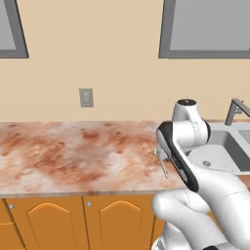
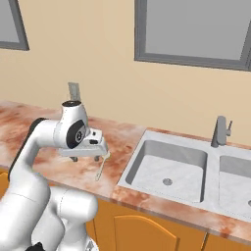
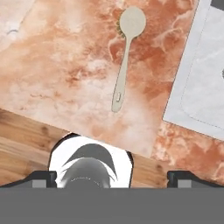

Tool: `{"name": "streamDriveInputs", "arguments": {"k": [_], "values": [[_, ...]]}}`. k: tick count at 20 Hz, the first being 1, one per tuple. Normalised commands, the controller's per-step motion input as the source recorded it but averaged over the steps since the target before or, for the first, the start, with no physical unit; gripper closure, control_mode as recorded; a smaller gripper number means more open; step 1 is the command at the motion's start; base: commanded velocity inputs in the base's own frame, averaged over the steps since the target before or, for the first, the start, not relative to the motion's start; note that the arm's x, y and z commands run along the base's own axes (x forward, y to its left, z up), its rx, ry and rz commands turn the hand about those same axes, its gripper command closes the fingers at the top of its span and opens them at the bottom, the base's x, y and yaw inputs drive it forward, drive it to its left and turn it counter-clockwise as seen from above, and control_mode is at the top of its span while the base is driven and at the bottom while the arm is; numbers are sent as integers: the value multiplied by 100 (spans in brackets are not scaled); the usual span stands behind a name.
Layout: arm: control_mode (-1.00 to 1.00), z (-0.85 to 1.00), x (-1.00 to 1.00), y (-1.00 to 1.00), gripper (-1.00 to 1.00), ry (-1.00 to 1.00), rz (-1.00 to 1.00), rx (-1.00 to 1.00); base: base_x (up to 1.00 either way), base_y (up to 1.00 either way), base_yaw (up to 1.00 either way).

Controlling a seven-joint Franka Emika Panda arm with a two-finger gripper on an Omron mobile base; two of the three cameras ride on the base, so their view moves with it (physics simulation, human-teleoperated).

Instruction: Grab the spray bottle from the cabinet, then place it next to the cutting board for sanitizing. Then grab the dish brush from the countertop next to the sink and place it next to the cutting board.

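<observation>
Hovered with tool [image 3: 112,176] wide open and empty above brush [image 3: 126,53], lying flat on countertop [image 3: 65,78] just beside sink [image 3: 201,83].

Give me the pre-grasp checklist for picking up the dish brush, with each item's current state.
1. Dish brush lies flat on the countertop, fully exposed: ok.
2. Claw open wide enough for the thin handle: ok.
3. Claw above the brush, not touching it: ok.
4. Claw centred over the handle: not ok; in the hand view the brush sits ahead of the fingertips.
5. Room beside the brush, away from the sink: ok.
6. Cutting board as drop-off target located: cannot tell.
</observation>
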Motion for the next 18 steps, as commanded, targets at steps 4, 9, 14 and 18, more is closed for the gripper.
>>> {"name": "streamDriveInputs", "arguments": {"k": [4,9,14,18], "values": [[-100,-53,58,0,-100,4,4,0,0,0,0],[-100,-57,47,0,-100,-7,0,0,0,0,0],[-100,-56,41,0,-100,-18,0,3,0,0,0],[-100,-49,40,0,-100,-8,-1,2,0,0,0]]}}
